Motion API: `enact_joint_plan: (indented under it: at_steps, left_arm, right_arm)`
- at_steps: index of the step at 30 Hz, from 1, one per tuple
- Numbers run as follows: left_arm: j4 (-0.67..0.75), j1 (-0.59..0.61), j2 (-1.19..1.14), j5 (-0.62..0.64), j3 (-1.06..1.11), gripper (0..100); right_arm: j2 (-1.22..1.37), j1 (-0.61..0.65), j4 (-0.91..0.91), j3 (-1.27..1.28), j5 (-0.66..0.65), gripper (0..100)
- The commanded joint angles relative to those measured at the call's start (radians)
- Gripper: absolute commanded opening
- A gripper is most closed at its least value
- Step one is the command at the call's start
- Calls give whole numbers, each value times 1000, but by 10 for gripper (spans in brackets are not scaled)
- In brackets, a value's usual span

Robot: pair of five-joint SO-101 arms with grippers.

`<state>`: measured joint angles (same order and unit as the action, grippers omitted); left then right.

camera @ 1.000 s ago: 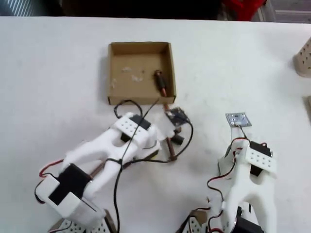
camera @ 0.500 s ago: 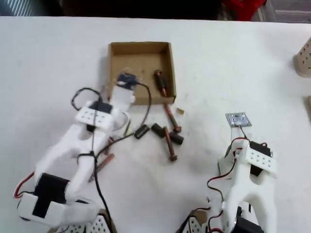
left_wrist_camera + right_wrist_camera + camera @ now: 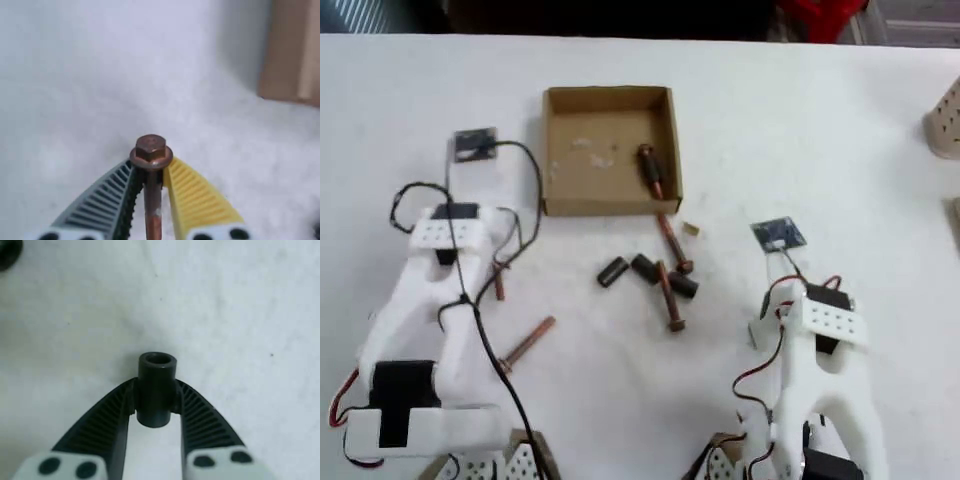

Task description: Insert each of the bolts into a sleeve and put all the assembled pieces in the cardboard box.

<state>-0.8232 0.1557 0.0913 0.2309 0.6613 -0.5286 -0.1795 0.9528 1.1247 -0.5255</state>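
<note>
While the left tool (image 3: 151, 169) is clamped tight on the shank of a copper bolt (image 3: 151, 150), whose hex head stands clear beyond the grey and yellow fingertips, the right tool (image 3: 156, 388) is closed just as firmly around a black sleeve (image 3: 157, 369), its open bore facing away from the wrist. In the high view the left arm (image 3: 430, 290) stands at the left of the table (image 3: 820, 130), left of the cardboard box (image 3: 608, 93) and a little nearer. The right arm (image 3: 820, 340) stands at the near right, well apart from the box.

The box lies at the far middle, and one assembled piece (image 3: 650, 170) lies inside it along the right wall. Just near of the box is a cluster. It holds a leftmost sleeve (image 3: 612, 271), a middle sleeve (image 3: 645, 267) and a rightmost sleeve (image 3: 683, 285). A far bolt (image 3: 672, 242) and a near bolt (image 3: 667, 297) lie among them, close together. A lone bolt (image 3: 528, 342) lies to the right of the left arm, nearer than the cluster. A small cardboard scrap (image 3: 691, 229) rests just off the box's near right corner.
</note>
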Motion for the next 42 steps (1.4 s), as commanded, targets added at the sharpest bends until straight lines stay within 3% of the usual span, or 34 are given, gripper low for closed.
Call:
enact_joint_plan:
  at_steps: [1, 5, 12, 19, 27, 34, 39, 42]
  left_arm:
    - [46, 68, 58, 37, -26, 20]
    - [46, 73, 58, 37, -23, 20]
    - [46, 77, 58, 34, -23, 20]
    - [46, 90, 58, 31, -25, 20]
    - [46, 90, 47, 31, -21, 20]
    - [43, 90, -137, 29, -132, 20]
    - [-60, 101, -262, 29, -270, 20]
    - [-94, 101, -303, 29, -315, 20]
  right_arm:
    - [-33, 81, -67, -43, 184, 18]
    - [-33, 136, -97, -114, 364, 18]
    - [-33, 255, -105, -204, 431, 18]
    - [-28, 392, -309, -190, 493, 18]
    - [-33, 529, -605, -57, 512, 18]
    - [-33, 576, -977, 114, 512, 17]
    - [-33, 581, -1310, 261, 512, 17]
    - [-33, 581, -1389, 307, 512, 17]
